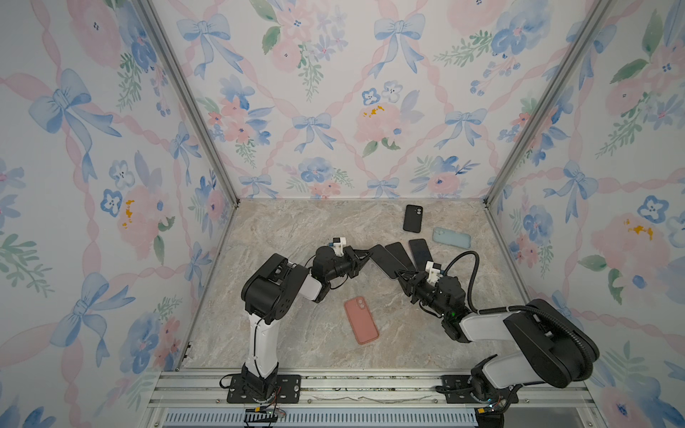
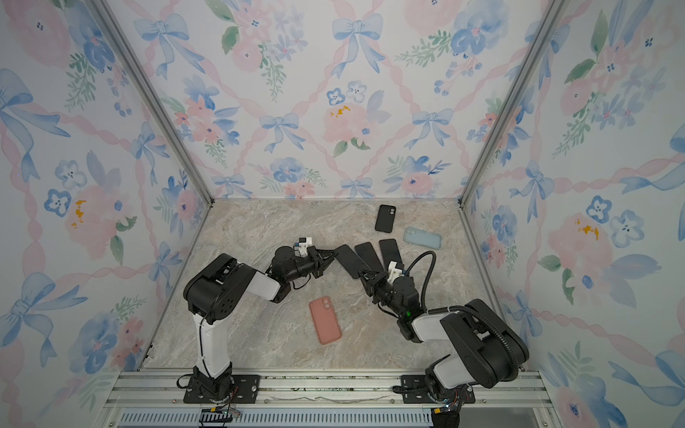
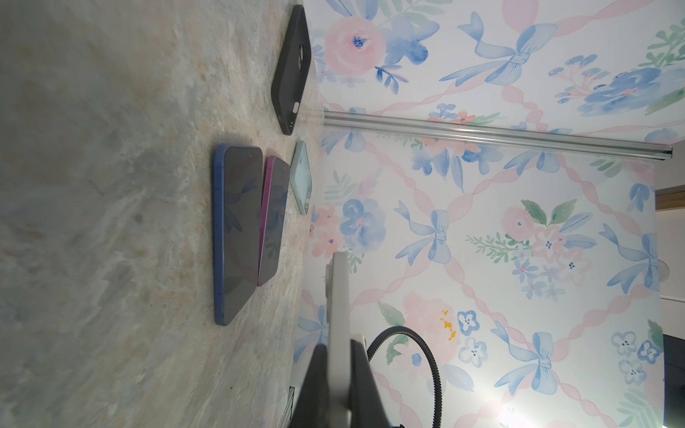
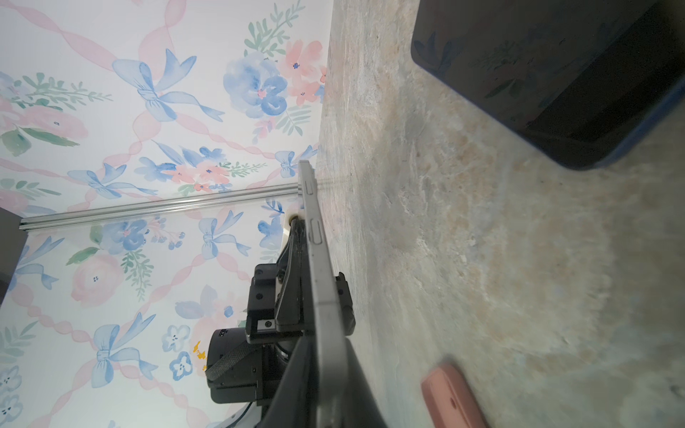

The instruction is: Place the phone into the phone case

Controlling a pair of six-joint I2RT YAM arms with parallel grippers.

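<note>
A grey-edged phone [image 1: 383,261] with a dark screen is held above the table between both arms. My left gripper [image 1: 365,255] is shut on its left end, and my right gripper [image 1: 398,276] is shut on its near right end. In the left wrist view the phone [image 3: 339,296] runs edge-on between the fingers of the left gripper [image 3: 339,355]. In the right wrist view the phone [image 4: 315,259] sits the same way in the right gripper [image 4: 326,355]. A pink phone case [image 1: 361,319] lies back up on the table in front of both grippers, also low in the right wrist view [image 4: 452,396].
Two more phones lie screen up behind the held one, a blue-edged phone [image 3: 235,233] and a purple-edged phone [image 3: 274,218]. A black case [image 1: 412,218] and a light blue case [image 1: 451,237] lie at the back right. Patterned walls enclose the marble table [image 1: 296,333].
</note>
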